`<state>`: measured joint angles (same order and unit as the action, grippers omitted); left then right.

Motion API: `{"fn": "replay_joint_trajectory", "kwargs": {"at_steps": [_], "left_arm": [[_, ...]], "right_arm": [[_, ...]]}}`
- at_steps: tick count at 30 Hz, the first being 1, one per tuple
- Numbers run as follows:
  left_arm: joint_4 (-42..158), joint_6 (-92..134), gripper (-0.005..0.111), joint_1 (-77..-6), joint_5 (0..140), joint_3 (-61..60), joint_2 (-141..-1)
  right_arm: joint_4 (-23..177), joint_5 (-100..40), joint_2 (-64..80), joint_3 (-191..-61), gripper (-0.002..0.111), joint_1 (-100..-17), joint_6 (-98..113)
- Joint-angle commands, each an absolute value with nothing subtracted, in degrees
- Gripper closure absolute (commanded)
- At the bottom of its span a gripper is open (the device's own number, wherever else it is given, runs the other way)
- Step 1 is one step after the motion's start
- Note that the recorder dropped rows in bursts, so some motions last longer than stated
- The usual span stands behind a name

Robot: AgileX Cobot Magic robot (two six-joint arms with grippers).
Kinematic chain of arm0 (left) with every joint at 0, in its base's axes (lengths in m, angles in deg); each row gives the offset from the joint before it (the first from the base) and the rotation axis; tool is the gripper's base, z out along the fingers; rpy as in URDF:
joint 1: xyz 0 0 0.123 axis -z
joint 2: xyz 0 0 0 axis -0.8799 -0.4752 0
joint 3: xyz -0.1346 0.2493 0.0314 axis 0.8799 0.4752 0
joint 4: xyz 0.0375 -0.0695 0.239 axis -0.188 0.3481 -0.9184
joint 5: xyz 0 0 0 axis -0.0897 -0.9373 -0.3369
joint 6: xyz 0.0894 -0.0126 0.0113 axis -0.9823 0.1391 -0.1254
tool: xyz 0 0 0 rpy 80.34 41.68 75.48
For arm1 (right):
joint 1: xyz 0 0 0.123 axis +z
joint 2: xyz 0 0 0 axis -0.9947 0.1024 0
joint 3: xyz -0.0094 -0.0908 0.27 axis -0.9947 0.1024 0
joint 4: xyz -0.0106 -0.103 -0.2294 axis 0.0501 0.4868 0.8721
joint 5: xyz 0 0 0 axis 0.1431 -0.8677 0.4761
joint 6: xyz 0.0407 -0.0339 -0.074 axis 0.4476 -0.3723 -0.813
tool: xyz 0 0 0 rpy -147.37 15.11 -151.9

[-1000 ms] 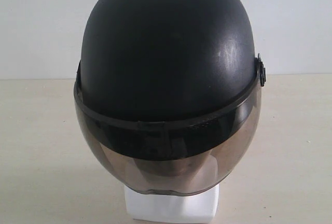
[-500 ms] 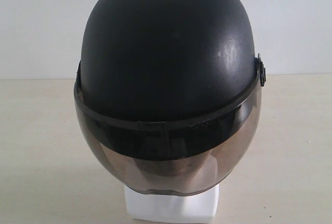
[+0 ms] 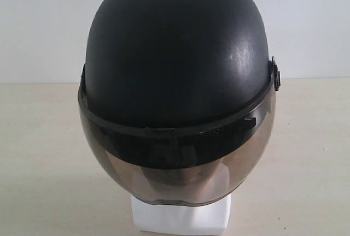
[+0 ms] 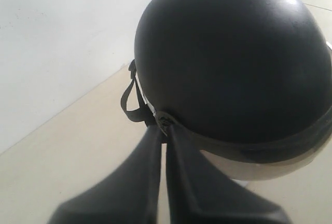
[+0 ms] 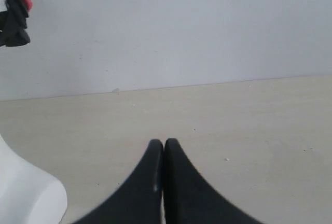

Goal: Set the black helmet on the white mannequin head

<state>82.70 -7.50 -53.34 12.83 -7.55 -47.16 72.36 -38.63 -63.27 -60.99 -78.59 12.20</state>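
Bright, diffuse light fills the pale scene; a dull sheen marks the black helmet (image 3: 175,55), while the left gripper (image 4: 165,129) and right gripper (image 5: 163,144) blur near the lens.

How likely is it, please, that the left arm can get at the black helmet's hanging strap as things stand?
Probably yes: the left gripper, shut, has its tips at the black helmet's rim right beside the strap, with nothing between them. It would have to open first.
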Motion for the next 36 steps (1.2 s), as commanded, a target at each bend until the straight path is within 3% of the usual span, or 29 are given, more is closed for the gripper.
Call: {"fn": "replay_joint_trajectory", "kwargs": {"at_steps": [1, 9, 16, 36], "left_arm": [[83.34, -7.05, 0.102, -53.61, 13.32, -7.38, -47.01], [83.34, -7.05, 0.102, -53.61, 13.32, -7.38, -47.01], [83.34, -7.05, 0.102, -53.61, 13.32, -7.38, -47.01], [83.34, -7.05, 0.102, -53.61, 13.32, -7.38, -47.01]], "right_arm": [[72.95, -39.56, -63.53, -60.76, 0.109, -77.60, 11.92], [73.60, -48.19, -63.53, -60.76, 0.109, -77.60, 7.28], [74.44, -48.11, -63.53, -60.76, 0.109, -77.60, -1.38], [74.26, -48.26, -63.53, -60.76, 0.109, -77.60, -0.80]]}}
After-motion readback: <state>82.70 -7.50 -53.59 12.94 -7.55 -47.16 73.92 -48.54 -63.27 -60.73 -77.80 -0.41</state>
